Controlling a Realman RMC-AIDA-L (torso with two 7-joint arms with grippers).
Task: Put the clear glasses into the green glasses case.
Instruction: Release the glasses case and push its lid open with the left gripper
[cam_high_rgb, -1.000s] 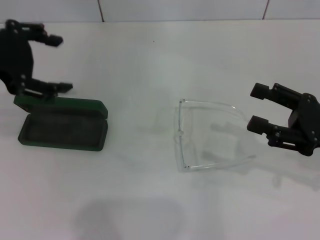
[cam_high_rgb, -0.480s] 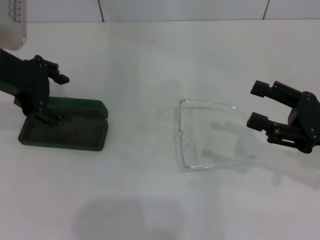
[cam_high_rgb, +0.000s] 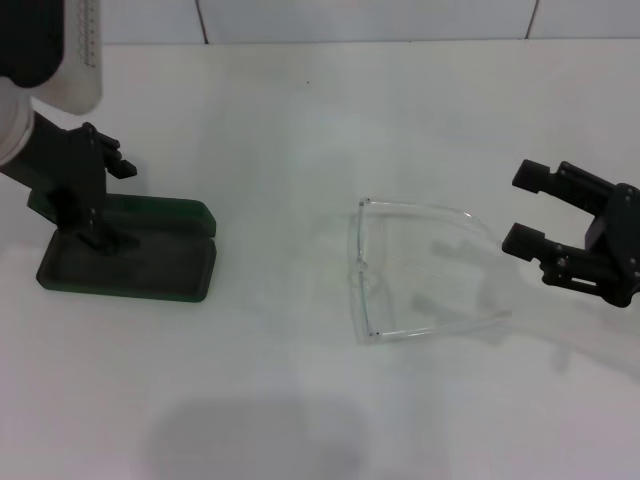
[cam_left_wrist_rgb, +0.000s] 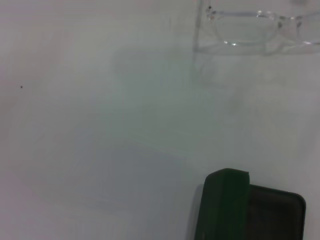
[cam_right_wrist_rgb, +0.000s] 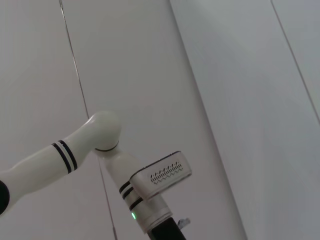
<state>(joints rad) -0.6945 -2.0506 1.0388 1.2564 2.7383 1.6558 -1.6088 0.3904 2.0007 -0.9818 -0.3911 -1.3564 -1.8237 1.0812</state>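
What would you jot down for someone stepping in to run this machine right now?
Left hand: down at the green glasses case, one finger over the open tray, the other above the raised lid; holding nothing that I can see.
Right hand: open and empty, on the table's right side, just short of the clear glasses' arm tips.
Clear glasses: lying unfolded on the white table, well apart from the case.
Done: case is open.
Left: pick up the glasses, lay them in the case.

Head camera overhead; left wrist low, sharing green glasses case (cam_high_rgb: 130, 250).
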